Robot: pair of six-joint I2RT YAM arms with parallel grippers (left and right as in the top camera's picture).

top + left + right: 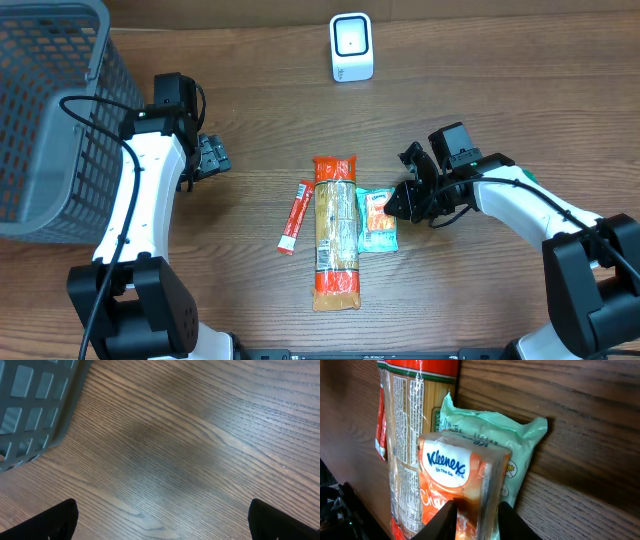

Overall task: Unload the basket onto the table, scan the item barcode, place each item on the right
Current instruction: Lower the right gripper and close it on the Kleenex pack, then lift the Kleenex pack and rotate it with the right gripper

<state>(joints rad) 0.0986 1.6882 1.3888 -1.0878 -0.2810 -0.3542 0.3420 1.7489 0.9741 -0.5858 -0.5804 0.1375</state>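
Right wrist: my right gripper (pixel 476 510) is part open at one end of the Kleenex pack (pixel 452 470), which leans on a green packet (pixel 495 430) beside the pasta bag (pixel 415 420), mid-table. Scanner (pixel 351 47) stands at the far edge. Left gripper (pixel 162 517) gapes wide beside the basket (pixel 35 405).

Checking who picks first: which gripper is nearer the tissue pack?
Right. The right gripper is about to close on the edge of the tissue pack; the left gripper hangs open beside the basket.

White arms (pixel 140 200), seemingly black fingers (pixel 55 520)
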